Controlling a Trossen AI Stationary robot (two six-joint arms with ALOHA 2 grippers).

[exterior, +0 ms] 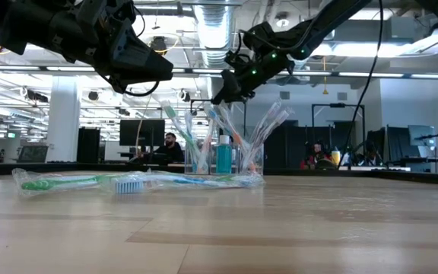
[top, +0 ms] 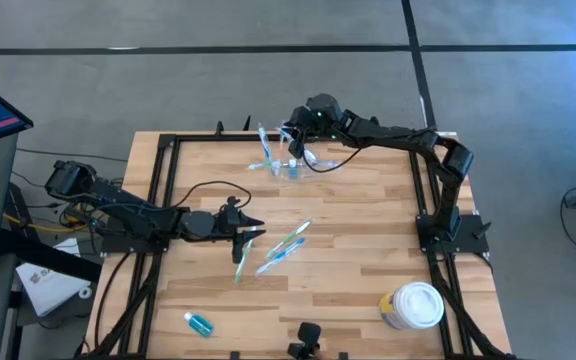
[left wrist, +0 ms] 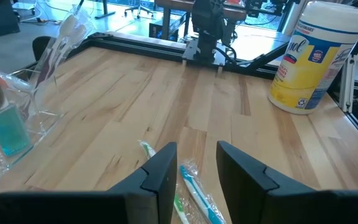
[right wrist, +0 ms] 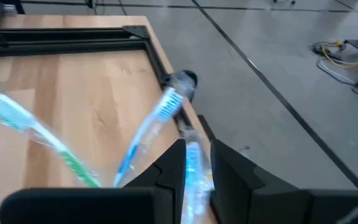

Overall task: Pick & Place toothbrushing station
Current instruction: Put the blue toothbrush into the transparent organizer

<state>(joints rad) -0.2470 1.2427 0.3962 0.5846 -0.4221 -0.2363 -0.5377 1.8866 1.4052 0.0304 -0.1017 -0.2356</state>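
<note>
Right tool (top: 295, 139) reaches for a wrapped toothbrush (right wrist: 190, 163) above the toothbrushing station (top: 286, 163). Left tool (top: 251, 229), narrowly parted, hovers over loose toothbrushes (top: 283, 246). A wipes tub (top: 414, 305) stands well apart on the tabletop (top: 348, 220).

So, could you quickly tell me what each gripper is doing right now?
Left gripper: open, above wrapped toothbrushes, holding nothing.
Right gripper: slightly open, near a wrapped toothbrush at the station.

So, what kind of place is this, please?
Probably a robotics lab inside a large open office. The wooden table sits in a black metal frame on a concrete floor. The low view shows exposed ceiling ducts, monitors and a seated person behind.
</note>
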